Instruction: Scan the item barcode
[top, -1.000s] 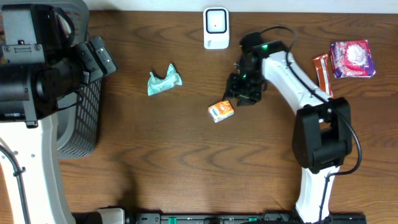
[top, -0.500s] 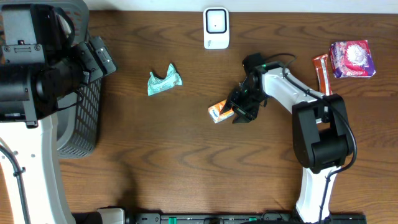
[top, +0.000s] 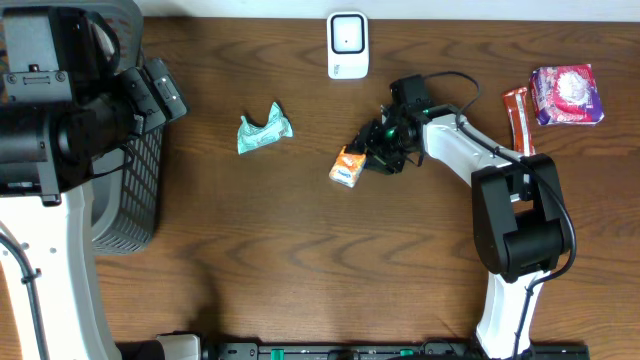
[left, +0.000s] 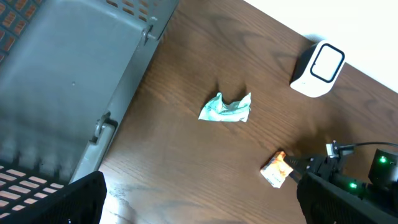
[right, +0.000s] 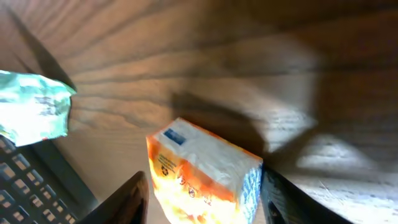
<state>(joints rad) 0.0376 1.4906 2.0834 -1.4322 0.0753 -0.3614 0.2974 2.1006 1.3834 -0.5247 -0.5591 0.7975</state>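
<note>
While your left gripper (left: 205, 205) is hanging wide open, your right gripper (right: 202, 202) is straddling the orange-and-white box (right: 205, 168) with blue print, sitting near the scanner (top: 347, 44), though you cannot tell whether it's clamping.

The right arm's end effector (top: 362, 160) has shifted and turned slightly at the small orange-and-white cardboard box (top: 346, 168). That box has shifted slightly up and left across the wooden surface (top: 300, 250), turned more upright, and now sits between the fingers (right: 134, 199).
</note>
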